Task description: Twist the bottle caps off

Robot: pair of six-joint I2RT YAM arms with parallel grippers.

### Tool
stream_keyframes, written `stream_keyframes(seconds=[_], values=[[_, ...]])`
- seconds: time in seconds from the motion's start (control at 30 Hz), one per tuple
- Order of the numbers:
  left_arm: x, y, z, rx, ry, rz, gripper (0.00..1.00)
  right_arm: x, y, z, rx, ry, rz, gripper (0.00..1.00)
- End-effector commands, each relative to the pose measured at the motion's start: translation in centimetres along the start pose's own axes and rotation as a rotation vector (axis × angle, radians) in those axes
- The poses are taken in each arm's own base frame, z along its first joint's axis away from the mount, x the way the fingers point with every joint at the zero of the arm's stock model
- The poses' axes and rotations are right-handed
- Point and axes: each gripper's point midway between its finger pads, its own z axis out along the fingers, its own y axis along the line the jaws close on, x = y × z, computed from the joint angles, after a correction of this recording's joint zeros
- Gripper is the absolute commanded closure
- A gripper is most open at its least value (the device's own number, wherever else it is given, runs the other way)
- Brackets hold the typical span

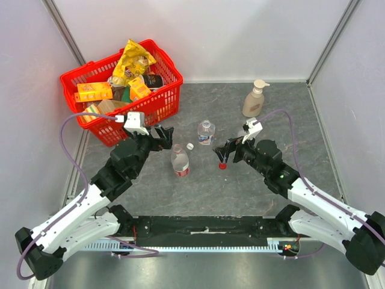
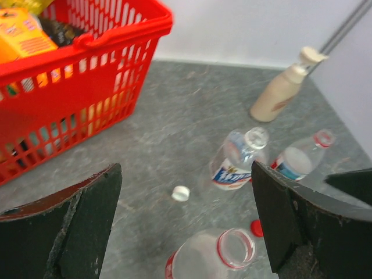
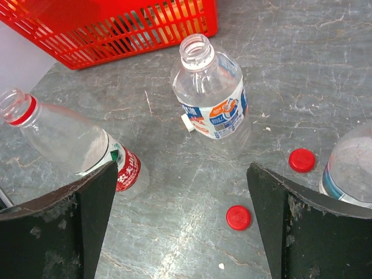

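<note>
Three clear bottles stand on the grey table, all without caps. One with a red label (image 1: pixel 180 162) (image 3: pixel 75 142) (image 2: pixel 218 256) is just in front of my left gripper (image 1: pixel 162 133) (image 2: pixel 185 174), which is open and empty. One with a white-blue label (image 1: pixel 206 132) (image 3: pixel 215 99) (image 2: pixel 237 160) stands in the middle. The third (image 2: pixel 301 160) (image 3: pixel 349 168) is beside my right gripper (image 1: pixel 224 153) (image 3: pixel 181 168), also open and empty. A white cap (image 1: pixel 190 146) (image 2: pixel 181 193) and two red caps (image 3: pixel 238 217) (image 3: pixel 302 160) lie loose on the table.
A red basket (image 1: pixel 165 96) (image 2: pixel 87 40) full of snack packs stands at the back left. A beige pump soap bottle (image 1: pixel 255 99) (image 2: pixel 283 87) stands at the back right. White walls close in the table on three sides.
</note>
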Motion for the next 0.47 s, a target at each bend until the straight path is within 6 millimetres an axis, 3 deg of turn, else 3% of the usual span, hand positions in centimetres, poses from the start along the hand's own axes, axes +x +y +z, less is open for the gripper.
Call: stream_keyframes(seconds=[0.0,0.27,0.43], values=[[-0.2,3.0,-0.4,-0.181,0.005,-0.017,0.03,-4.3,0.9,-0.4,-0.005,-0.095,-0.028,0.02],[0.2,5.3,-0.9,-0.292,-0.005,0.022,0.02,-7.7,1.5,-0.8,0.003,-0.155,-0.056,0.02],[0.9,6.9,-1.5,-0.335,-0.027,0.087,0.0,-8.3,0.0,-1.2,0.089,-0.171,-0.075,0.02]])
